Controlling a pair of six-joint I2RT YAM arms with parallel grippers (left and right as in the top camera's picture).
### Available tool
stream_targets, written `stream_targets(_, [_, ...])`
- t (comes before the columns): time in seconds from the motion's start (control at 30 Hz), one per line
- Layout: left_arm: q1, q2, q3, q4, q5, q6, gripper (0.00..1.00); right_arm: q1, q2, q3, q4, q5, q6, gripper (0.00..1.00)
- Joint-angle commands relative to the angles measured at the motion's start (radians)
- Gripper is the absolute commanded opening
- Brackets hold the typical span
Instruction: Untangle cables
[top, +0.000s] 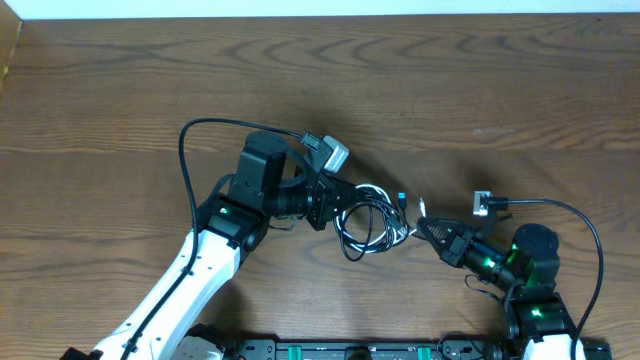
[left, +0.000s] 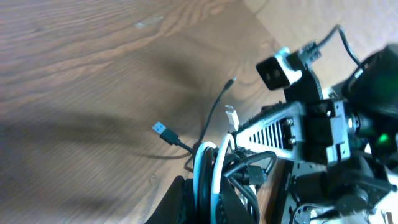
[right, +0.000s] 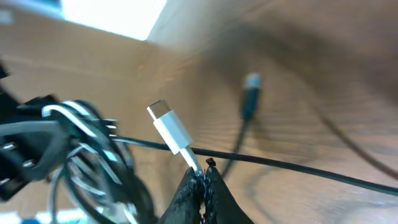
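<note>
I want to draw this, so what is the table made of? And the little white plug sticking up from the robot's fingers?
The table looks like wood, or a wood-look surface: brown with wavy grain lines, fairly matt. The white plug looks like smooth, shiny plastic, with a silvery tip that is probably metal. The right gripper pinches its white cable just below the plug.

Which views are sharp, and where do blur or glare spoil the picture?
Overhead: evenly lit and sharp, the cables clear, shadows soft. Left wrist: the table grain and blue plug fairly sharp, the cables nearest the lens blurred. Right wrist: the white plug readable, the background soft, a blown-out bright patch top left.
</note>
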Motion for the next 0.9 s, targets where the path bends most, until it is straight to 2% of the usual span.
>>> stream_targets(0.0, [0.0,-0.006,0.025,0.023,-0.011,-0.1,0.08,-0.009,-0.004,0.007,-0.026,0.073,-0.023,0.01])
stream_targets(0.07, [0.0,-0.006,0.025,0.049,-0.011,-0.144,0.08,-0.008,-0.004,0.007,-0.033,0.073,-0.039,0.11])
stream_targets(0.1, [0.0,-0.006,0.025,0.065,-0.011,-0.169,0.08,-0.008,-0.004,0.007,-0.033,0.073,-0.051,0.27])
stream_targets(0.17, [0.0,-0.006,0.025,0.088,-0.011,-0.211,0.08,-0.008,-0.004,0.007,-0.033,0.074,-0.07,0.49])
stream_targets(0.27, [0.0,-0.006,0.025,0.093,-0.027,-0.254,0.08,-0.009,-0.004,0.007,-0.033,0.072,-0.071,0.7])
stream_targets(0.5, [0.0,-0.006,0.025,0.085,-0.194,-0.496,0.07,-0.008,-0.004,0.007,-0.033,-0.042,-0.092,0.72])
stream_targets(0.6, [0.0,-0.006,0.025,0.086,-0.22,-0.6,0.08,-0.008,-0.004,0.007,-0.032,-0.11,-0.093,0.72])
stream_targets(0.87, [0.0,-0.006,0.025,0.057,-0.22,-0.625,0.08,-0.008,-0.004,0.007,-0.017,-0.152,-0.078,0.76])
